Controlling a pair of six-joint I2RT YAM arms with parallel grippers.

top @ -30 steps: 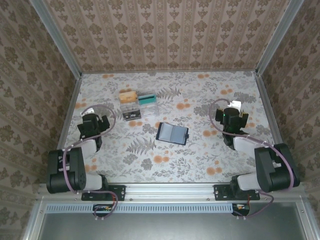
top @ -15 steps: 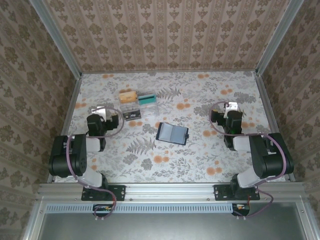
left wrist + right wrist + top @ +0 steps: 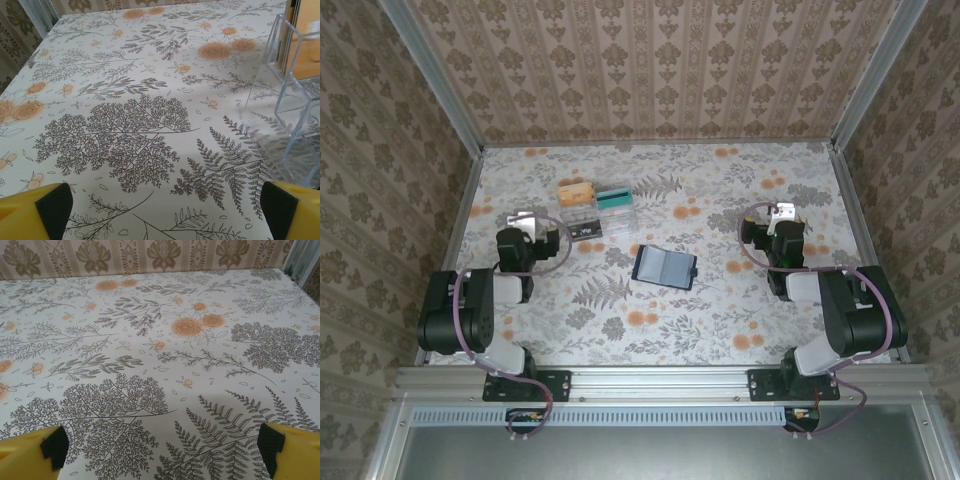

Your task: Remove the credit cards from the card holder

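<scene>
Two robot arms reach over a floral table. On the left side, the left gripper sits just beside a clear plastic tray, its yellow fingers spread wide with nothing between them. The right gripper is near the right side, equally wide apart and empty. Between the arms, the dark blue card holder lies open and flat near the table's middle. Tan and teal credit cards stand in the tray's far compartments.

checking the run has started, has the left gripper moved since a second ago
Yes. The left gripper has shifted right and slightly away from the arm bases, closer to the clear compartment tray, with its jaws open.
</scene>
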